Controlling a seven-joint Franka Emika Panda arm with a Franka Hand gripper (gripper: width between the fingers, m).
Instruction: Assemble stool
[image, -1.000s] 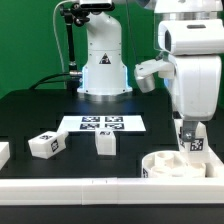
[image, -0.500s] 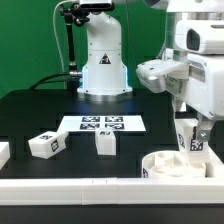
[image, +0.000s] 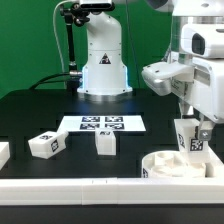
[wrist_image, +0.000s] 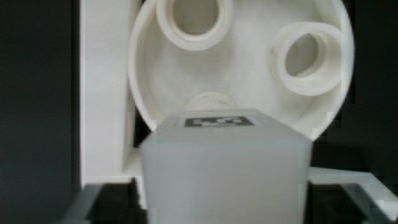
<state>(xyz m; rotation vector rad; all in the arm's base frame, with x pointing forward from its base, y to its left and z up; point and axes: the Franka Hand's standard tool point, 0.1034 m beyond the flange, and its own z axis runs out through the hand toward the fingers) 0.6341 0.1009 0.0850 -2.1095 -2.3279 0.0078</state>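
Against a second ago: wrist swung toward the exterior view's right, leg barely shifted. Two-finger gripper (image: 193, 133) closing on white blocky tagged plastic leg (image: 187, 141) (wrist_image: 222, 170). Long axis near upright, tag toward the exterior camera. Directly below: round white ring-shaped seat (image: 160, 166) (wrist_image: 240, 88), near the black worktop's (image: 30, 115) front edge. Well apart: loose tagged leg (image: 45, 144), second loose leg (image: 104, 143), marker board (image: 101, 124).

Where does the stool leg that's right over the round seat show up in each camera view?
Exterior view: the leg is far on the exterior view's right, just above the seat.
Wrist view: the leg fills the near foreground, its tag facing the camera.
Shared landmark: the round white seat, directly behind the leg.
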